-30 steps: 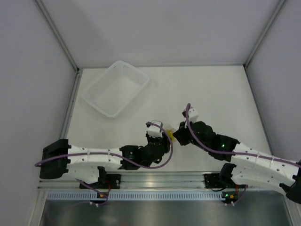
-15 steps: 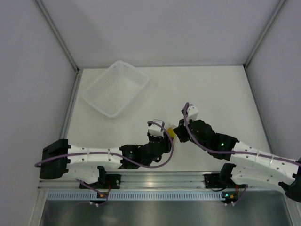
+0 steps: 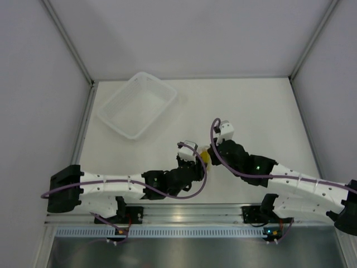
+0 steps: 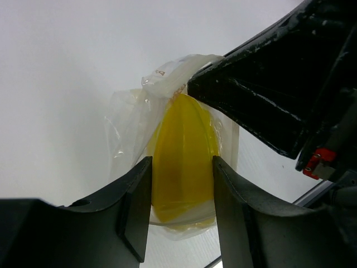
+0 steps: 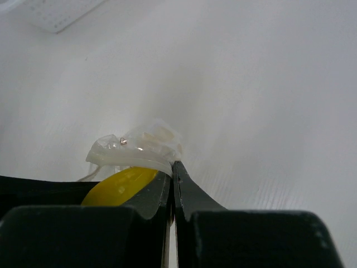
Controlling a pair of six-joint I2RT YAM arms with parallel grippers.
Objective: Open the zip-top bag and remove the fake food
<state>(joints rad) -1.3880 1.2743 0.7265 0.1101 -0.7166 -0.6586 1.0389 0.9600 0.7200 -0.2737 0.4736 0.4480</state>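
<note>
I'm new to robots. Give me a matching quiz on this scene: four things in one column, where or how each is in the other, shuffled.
1. left gripper
2. right gripper
3. fake food
4. basket tray

A. inside the zip-top bag
B. off at the far left, untouched
C. pinched shut on the bag's top edge
D. clamping the bagged lump from both sides

Pairs: 1-D, 2-C, 3-A, 4-B

The right hand, jaws pressed together, pinches the top edge of a small clear crinkly zip-top bag holding yellow rounded plastic fake food, over the white surface.
</note>
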